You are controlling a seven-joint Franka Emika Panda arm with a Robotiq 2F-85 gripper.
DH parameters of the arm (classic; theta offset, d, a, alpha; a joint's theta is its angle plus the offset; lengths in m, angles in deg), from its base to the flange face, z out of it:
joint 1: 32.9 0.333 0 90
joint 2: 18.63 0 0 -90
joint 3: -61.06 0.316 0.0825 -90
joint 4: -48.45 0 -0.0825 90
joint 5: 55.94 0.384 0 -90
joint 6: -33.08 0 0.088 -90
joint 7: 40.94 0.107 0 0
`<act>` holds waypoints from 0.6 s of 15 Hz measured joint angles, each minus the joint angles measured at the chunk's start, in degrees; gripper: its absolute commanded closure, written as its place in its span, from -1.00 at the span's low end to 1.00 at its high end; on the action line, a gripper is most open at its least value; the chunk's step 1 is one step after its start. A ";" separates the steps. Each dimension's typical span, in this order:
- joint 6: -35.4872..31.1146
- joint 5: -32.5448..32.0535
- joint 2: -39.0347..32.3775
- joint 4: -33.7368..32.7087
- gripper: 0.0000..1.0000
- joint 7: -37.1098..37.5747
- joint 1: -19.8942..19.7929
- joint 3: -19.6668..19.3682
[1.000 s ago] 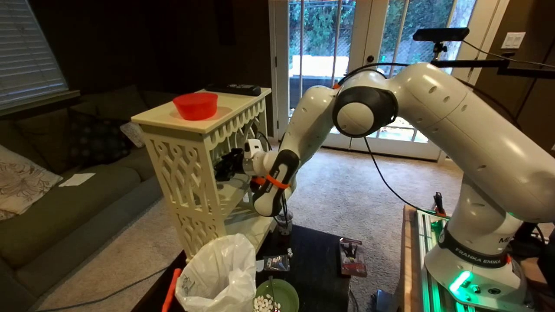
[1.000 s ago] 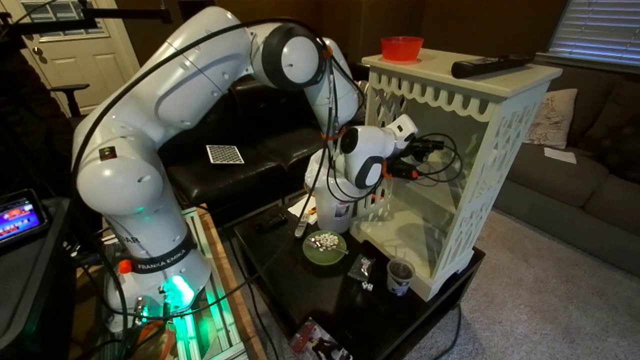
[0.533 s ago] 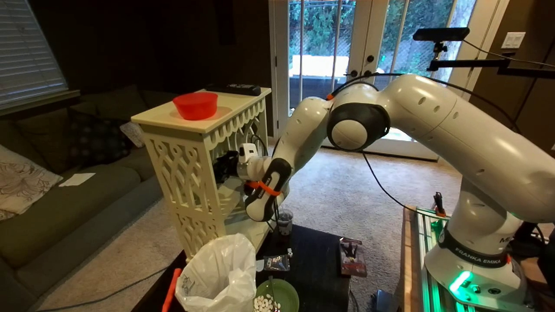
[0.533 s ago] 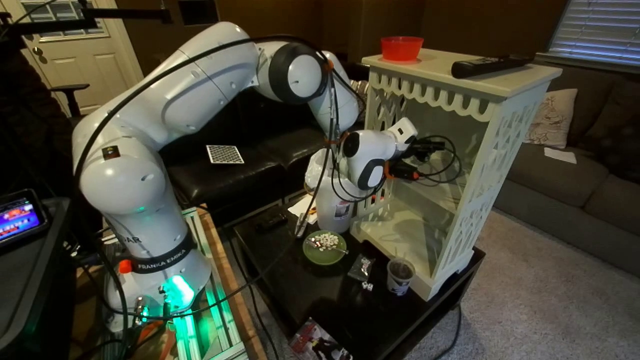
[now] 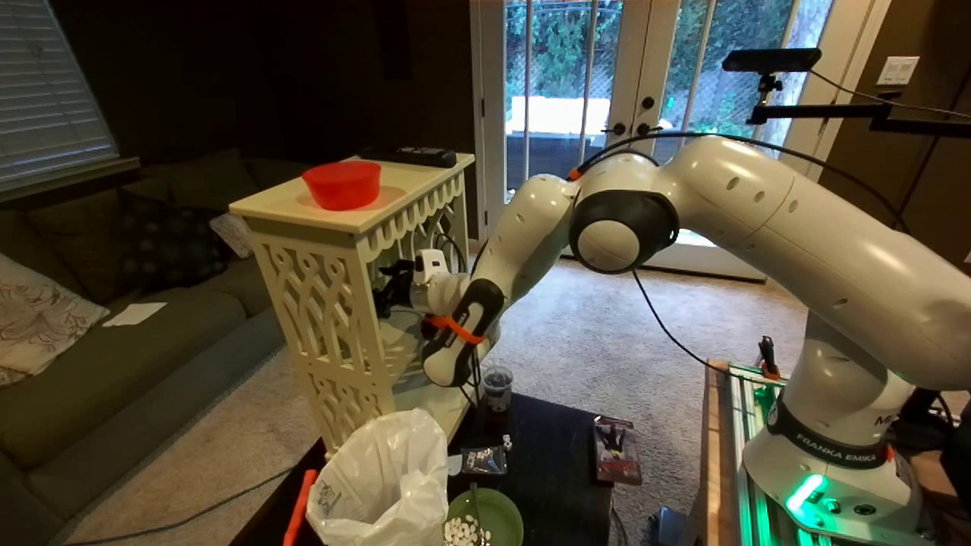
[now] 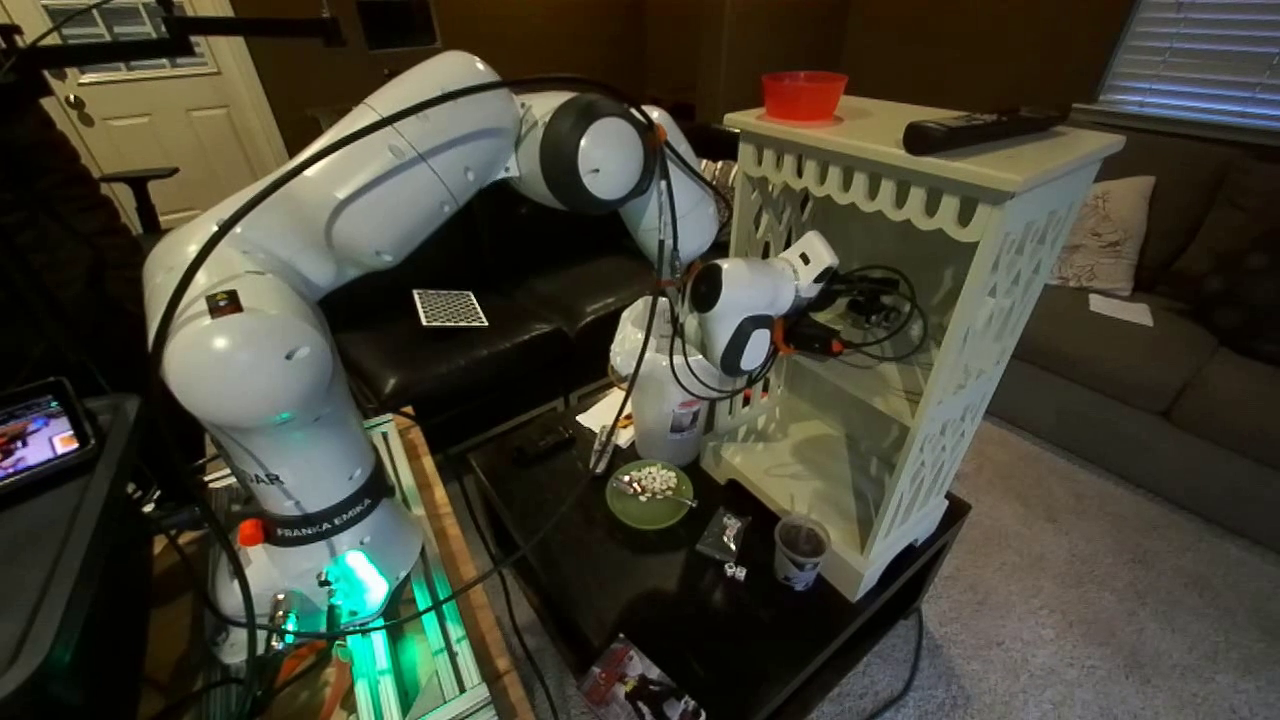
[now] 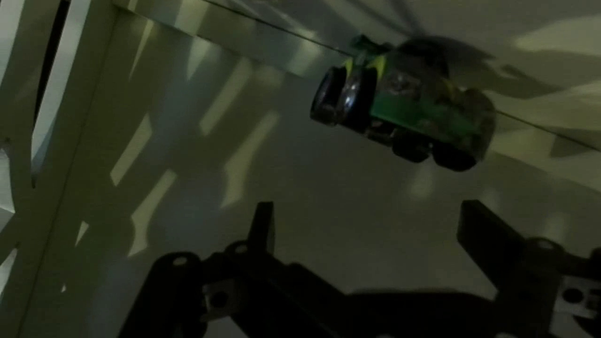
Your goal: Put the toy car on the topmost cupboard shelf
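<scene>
In the wrist view the toy car (image 7: 418, 103), green and dark with yellow touches and black wheels, lies beyond my fingertips, against a pale sunlit surface inside the cupboard. That surface appears to be the topmost cupboard shelf (image 6: 862, 388), whose front edge shows in an exterior view. Whether the car sits upright I cannot tell. My gripper (image 7: 367, 209) is open, its two fingers wide apart with only bare panel showing between them, and the car stands clear of both. In an exterior view the gripper (image 5: 387, 292) reaches into the cupboard; the car is hidden in both exterior views.
The lattice side panel (image 7: 23, 141) stands close at the left in the wrist view. A red bowl (image 5: 343, 186) and a remote (image 6: 980, 130) lie on the cupboard top. Below are a lined bin (image 5: 383, 478), a green plate (image 6: 648, 512) and a cup (image 6: 801, 552).
The arm's elbow has sunk over the last second, and the wrist has shifted slightly farther into the cupboard. My jaws have opened.
</scene>
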 measured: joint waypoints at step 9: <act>1.61 -4.97 12.85 14.59 -1.00 -0.29 -0.35 -0.96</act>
